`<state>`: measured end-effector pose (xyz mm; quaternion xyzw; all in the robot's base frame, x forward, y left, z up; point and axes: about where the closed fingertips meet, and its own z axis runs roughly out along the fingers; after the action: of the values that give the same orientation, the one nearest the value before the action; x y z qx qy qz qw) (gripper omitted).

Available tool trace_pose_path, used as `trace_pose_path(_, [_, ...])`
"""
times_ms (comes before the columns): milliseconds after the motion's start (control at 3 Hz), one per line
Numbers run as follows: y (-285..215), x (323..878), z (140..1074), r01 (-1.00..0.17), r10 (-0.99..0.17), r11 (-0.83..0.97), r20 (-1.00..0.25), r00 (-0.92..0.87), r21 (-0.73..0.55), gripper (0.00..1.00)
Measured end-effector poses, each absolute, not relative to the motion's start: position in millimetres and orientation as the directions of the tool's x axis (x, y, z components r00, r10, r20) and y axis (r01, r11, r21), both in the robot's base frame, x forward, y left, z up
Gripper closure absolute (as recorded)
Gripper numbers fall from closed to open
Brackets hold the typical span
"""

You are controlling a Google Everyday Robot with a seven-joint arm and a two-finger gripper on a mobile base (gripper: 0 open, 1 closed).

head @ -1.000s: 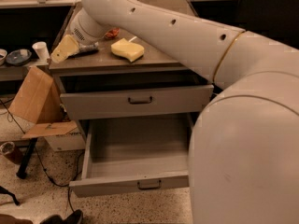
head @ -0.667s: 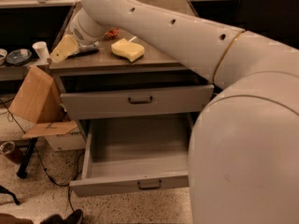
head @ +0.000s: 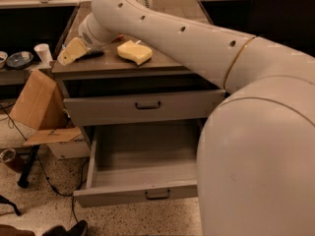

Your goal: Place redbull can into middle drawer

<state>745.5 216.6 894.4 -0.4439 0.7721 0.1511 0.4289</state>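
My gripper [head: 73, 51] is at the left end of the cabinet's top [head: 162, 63], low over the surface, with my white arm [head: 177, 33] reaching across from the right. I can't make out the redbull can for certain; a small dark shape [head: 93, 54] lies next to the gripper and I cannot tell what it is. The middle drawer [head: 142, 193] is pulled wide open below, and its plain grey floor [head: 147, 168] holds nothing. My arm's bulk hides the drawer's right part.
A yellow sponge [head: 134, 51] lies on the top, right of the gripper. The drawer above [head: 142, 104] stands slightly open. A cardboard box [head: 37, 107], cables and a dark stand foot [head: 24, 173] are on the floor at left. A white cup [head: 43, 52] and a bowl [head: 18, 59] sit on a low shelf at left.
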Motion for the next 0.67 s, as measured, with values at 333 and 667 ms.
trace_pose_path(333, [208, 775, 876, -0.801, -0.531, 0.585, -0.808, -0.256, -0.13, 0.0])
trace_pose_path(667, [207, 797, 868, -0.803, -0.522, 0.586, -0.81, -0.267, -0.113, 0.0])
